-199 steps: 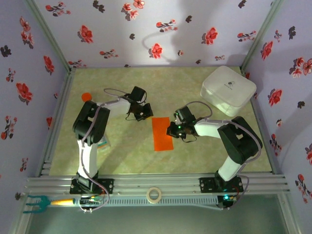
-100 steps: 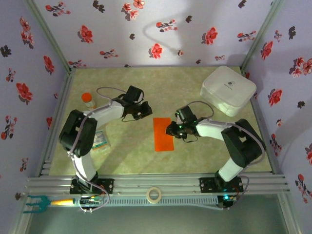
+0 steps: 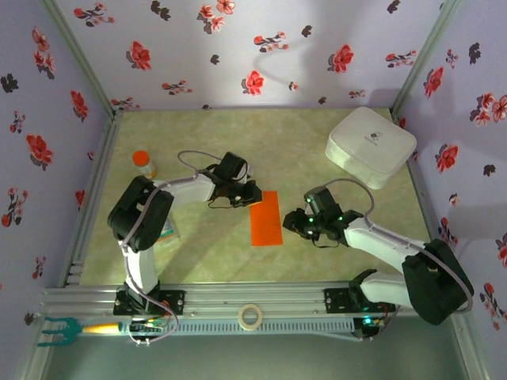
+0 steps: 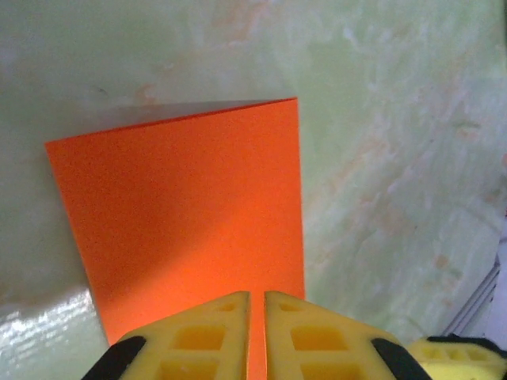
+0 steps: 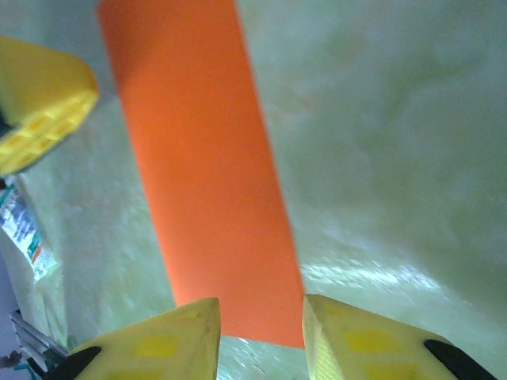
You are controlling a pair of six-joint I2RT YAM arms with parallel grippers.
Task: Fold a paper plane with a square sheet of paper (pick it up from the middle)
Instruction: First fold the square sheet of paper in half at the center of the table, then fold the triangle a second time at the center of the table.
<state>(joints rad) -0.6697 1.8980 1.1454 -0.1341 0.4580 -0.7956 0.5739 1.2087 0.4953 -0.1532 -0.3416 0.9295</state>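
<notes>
One edge of the square sheet of paper [image 4: 182, 214] hides behind the narrow left tool [image 4: 257, 305]; right tool [image 5: 261, 307] parted.

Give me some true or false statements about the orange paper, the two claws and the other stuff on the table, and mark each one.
1. The orange paper lies on the table as a flat rectangle, not a pointed dart. True.
2. The right claw is clamped on the paper. False: its jaws stand apart, and it sits beside the paper.
3. The white case sits at the table's far right. True.
4. The orange-capped bottle stands on the white case. False: it stands on the table, far left.
5. The left claw is wide open. False: its fingers are nearly together, at the paper's edge.
</notes>
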